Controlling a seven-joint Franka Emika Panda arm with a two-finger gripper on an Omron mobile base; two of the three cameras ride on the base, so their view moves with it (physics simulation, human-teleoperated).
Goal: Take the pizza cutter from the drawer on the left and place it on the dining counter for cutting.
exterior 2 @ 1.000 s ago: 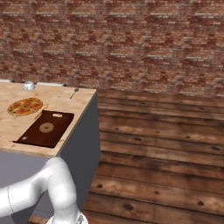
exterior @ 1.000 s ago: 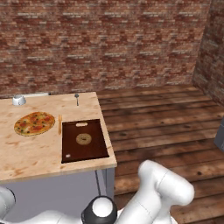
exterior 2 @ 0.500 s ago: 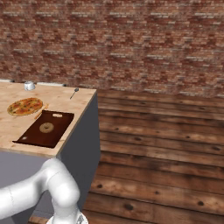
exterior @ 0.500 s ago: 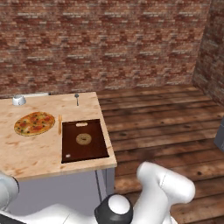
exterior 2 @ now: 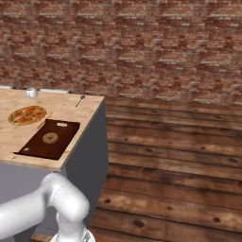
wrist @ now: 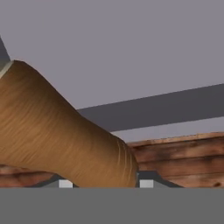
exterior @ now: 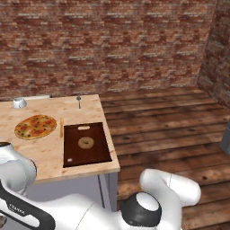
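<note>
Pizza (exterior: 35,126) beside orange stick (exterior: 61,127) and dark cutting board (exterior: 85,144). Small bowl (exterior: 19,103) and spoon (exterior: 79,101) near the brick wall (exterior: 112,45).

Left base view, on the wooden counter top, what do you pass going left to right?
Small metal cup → pizza → thin orange stick utensil → dark brown cutting board. The spoon-like utensil sits above the board, so I left it out.

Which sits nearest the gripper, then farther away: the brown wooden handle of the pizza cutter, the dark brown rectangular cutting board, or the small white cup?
1. Pizza cutter handle: clamped in the gripper, hand view.
2. Cutting board: by the near edge of the counter, left base view; probably next.
3. White cup: the counter's far back corner.
</note>
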